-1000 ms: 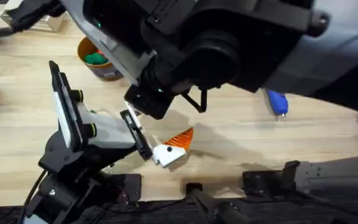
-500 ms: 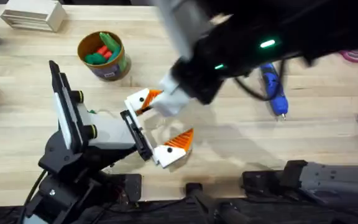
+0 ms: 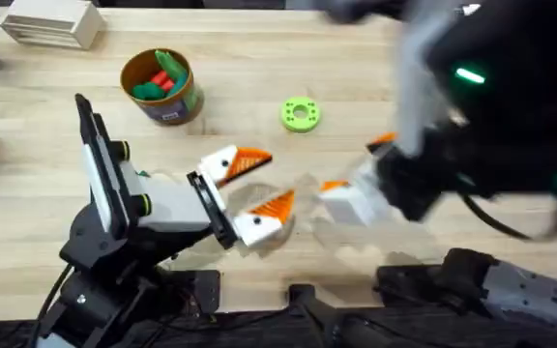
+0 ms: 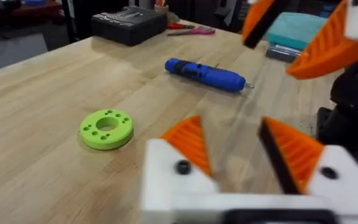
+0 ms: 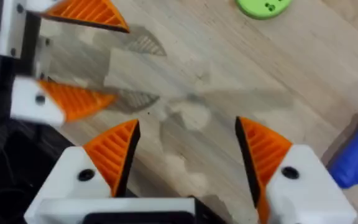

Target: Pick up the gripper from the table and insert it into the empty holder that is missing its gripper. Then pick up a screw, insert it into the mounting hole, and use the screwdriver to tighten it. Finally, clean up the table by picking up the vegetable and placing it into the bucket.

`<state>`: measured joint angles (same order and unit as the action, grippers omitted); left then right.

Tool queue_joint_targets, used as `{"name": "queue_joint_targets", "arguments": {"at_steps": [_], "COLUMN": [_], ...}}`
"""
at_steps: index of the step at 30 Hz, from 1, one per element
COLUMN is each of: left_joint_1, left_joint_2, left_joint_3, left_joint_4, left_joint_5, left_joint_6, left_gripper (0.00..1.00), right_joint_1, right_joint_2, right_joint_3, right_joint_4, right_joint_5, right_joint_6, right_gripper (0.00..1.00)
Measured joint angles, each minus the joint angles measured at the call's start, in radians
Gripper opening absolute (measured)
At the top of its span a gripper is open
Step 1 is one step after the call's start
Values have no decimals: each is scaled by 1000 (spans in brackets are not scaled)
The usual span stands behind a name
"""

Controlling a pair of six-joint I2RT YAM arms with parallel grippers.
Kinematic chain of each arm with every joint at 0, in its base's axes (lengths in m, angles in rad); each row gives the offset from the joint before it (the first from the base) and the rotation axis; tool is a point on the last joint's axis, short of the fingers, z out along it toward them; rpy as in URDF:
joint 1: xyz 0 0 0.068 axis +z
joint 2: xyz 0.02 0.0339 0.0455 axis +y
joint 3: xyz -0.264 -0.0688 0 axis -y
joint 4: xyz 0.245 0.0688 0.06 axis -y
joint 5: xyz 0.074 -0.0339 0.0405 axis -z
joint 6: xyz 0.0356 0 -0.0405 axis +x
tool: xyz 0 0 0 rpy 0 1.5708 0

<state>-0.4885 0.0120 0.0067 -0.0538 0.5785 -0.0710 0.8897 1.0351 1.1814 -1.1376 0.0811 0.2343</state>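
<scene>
Your left gripper (image 3: 254,189) had both orange tips seated, jaws spread wide, nothing held. Right gripper (image 5: 185,152) also gaped empty over bare wood. Screwdriver (image 4: 205,74) lay on the right side, bucket (image 3: 161,86) stood back-left, green ring (image 3: 300,114) between them, table (image 3: 46,184) roomy.

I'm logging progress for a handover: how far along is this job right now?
Looks done: the orange tip sits in its white holder, so both fingers of the left gripper have tips. In hand: nothing; the right gripper is open and empty. Left: the screw, since the screwdriver lies untouched on the table. The bucket holds green and red vegetables; I cannot tell whether cleanup is finished.
</scene>
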Motion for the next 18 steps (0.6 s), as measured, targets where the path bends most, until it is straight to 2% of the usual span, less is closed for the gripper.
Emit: {"name": "queue_joint_targets", "arguments": {"at_steps": [4, 5, 8, 11, 12, 13, 15, 18], "left_joint_1": [0, 0, 0, 0, 0, 0, 0, 0], "left_joint_2": [0, 0, 0, 0, 0, 0, 0, 0], "left_joint_3": [0, 0, 0, 0, 0, 0, 0, 0], "left_joint_4": [0, 0, 0, 0, 0, 0, 1, 0], "left_joint_5": [-3, -3, -3, -19, -25, -26, -26, -26], "left_joint_6": [6, 8, 9, 9, 9, 9, 10, 9], "left_gripper": [49, 16, 12, 10, 10, 10, 10, 10], "right_joint_1": [0, 0, -3, -60, -137, -175, -254, -399], "right_joint_2": [-168, -202, -275, -307, -296, -288, -265, -210], "right_joint_3": [-63, -70, -79, -80, -87, -92, -101, -111], "right_joint_4": [1, 1, 3, -24, -39, -41, -41, -31], "right_joint_5": [0, 0, 9, 92, 144, 156, 170, 175], "right_joint_6": [51, 58, 76, 110, 113, 108, 97, 69], "right_gripper": [912, 912, 912, 915, 915, 918, 977, 987]}}
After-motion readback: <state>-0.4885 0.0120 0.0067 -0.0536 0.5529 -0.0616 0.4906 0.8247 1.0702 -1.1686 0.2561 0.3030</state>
